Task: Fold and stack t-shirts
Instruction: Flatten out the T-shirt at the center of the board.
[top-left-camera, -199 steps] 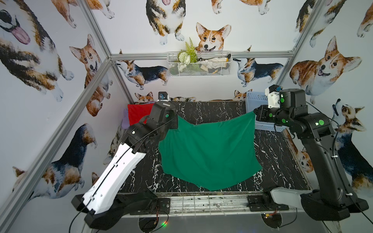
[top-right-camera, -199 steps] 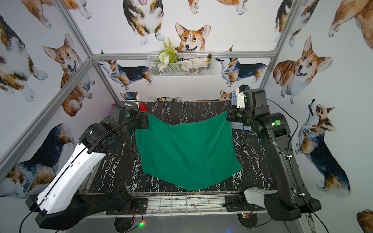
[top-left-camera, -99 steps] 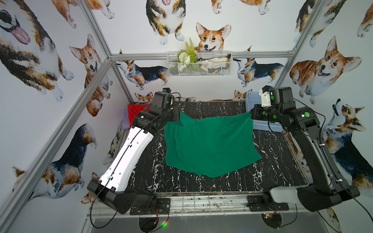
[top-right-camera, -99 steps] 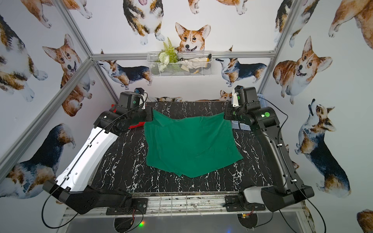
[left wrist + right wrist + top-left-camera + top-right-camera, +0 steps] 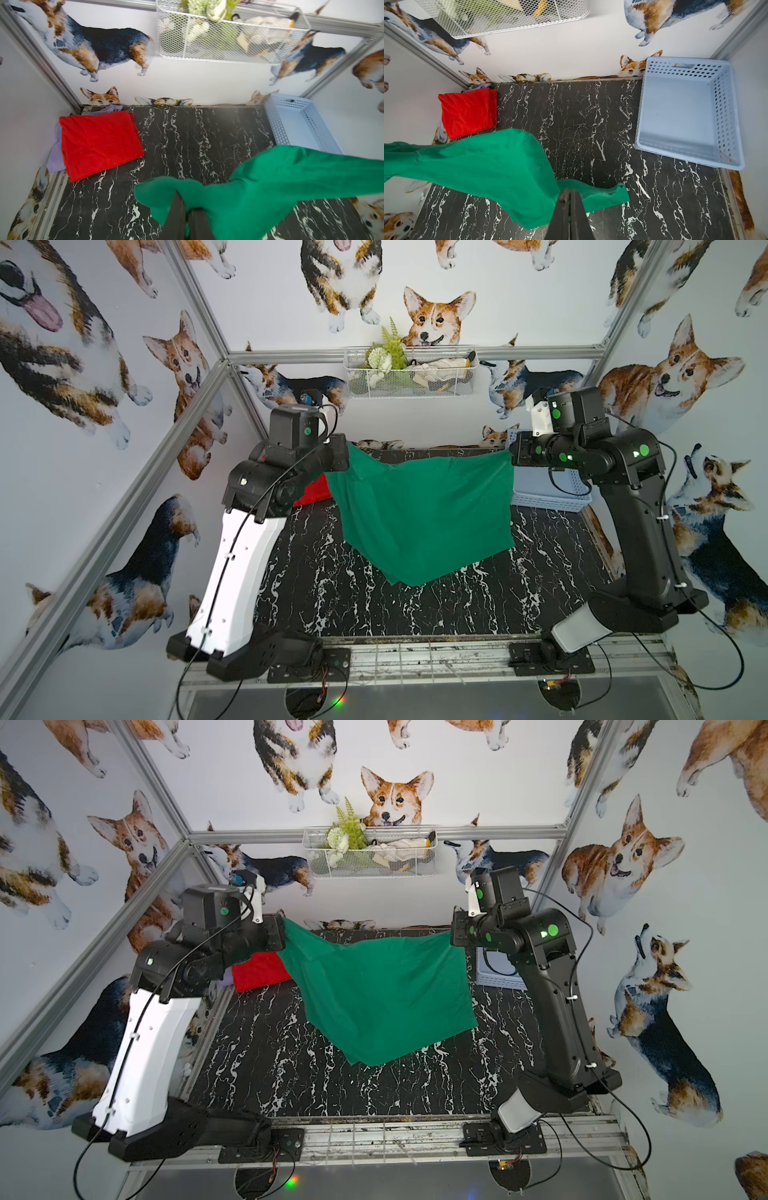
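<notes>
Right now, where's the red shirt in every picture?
Top view: red shirt in the far corner, peeking out beside the green shirt.
Top view: same corner, more showing.
Left wrist: folded on the table, by the back wall.
Right wrist: same spot, past the green shirt.
Landmark: blue basket, opposite far corner.

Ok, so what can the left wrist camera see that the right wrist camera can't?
Only the left wrist view shows the left tool, shut on one end of the green shirt. Only the right wrist view shows the right tool, shut on the shirt's other end, and the whole blue basket with nothing inside; the left wrist view catches just part of it. Both show the green shirt held up in the air, the folded red shirt in the far corner, and the black table.
</notes>
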Robot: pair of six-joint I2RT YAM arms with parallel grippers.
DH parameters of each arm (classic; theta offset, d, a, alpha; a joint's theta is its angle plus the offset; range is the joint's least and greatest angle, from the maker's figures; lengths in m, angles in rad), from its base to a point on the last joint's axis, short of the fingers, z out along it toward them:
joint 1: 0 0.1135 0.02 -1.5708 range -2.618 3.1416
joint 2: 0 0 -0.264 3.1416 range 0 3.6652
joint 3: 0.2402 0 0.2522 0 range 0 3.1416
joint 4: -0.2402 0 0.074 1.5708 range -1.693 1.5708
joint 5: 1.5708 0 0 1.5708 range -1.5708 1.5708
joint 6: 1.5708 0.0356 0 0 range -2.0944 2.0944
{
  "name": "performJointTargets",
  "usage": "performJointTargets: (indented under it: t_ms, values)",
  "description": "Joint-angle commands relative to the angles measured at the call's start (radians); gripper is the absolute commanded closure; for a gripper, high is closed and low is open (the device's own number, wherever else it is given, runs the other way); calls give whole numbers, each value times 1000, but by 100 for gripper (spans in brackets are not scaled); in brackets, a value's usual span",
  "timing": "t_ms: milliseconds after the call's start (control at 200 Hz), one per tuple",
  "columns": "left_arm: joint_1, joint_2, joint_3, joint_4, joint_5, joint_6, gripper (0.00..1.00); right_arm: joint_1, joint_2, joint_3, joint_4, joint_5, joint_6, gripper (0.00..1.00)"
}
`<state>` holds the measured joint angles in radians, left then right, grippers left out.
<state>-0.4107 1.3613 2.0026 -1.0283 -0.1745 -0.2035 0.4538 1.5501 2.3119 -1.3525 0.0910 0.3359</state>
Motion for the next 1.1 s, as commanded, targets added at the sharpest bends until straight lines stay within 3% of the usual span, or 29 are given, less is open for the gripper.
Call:
performJointTargets:
  t_ms: [0,75,215,375,485,576,676,761,816,961,1021,1096]
  values:
    - [-93,-98,-63,5,-131,6,100,42,-60,4,-49,71,-4,100]
    - [-150,-157,-71,-3,-171,7,100,49,-95,21,-50,69,-2,100]
    - [-165,-228,-19,-36,-186,17,100,49,-144,45,-34,83,-9,100]
    - [-164,-199,73,-98,-250,61,100,48,-106,97,-48,108,-24,100]
    - [-159,-168,7,-58,-277,73,100,44,-77,34,-9,129,-33,100]
    - [-105,-130,-94,19,-207,67,100,22,-54,-63,57,116,-31,100]
    - [13,-39,-131,100,-66,52,100,-39,4,-125,135,57,-14,100]
    - [64,89,-27,115,-4,68,100,-79,89,-75,185,13,-12,100]
    - [73,187,115,94,21,86,100,-85,147,5,206,6,-28,100]
    - [80,451,653,-36,75,114,100,-88,319,365,187,-4,-77,100]
    - [86,479,729,-20,120,111,100,-89,347,464,192,-7,-90,100]
    - [86,449,707,8,137,105,100,-89,311,467,208,-12,-88,100]
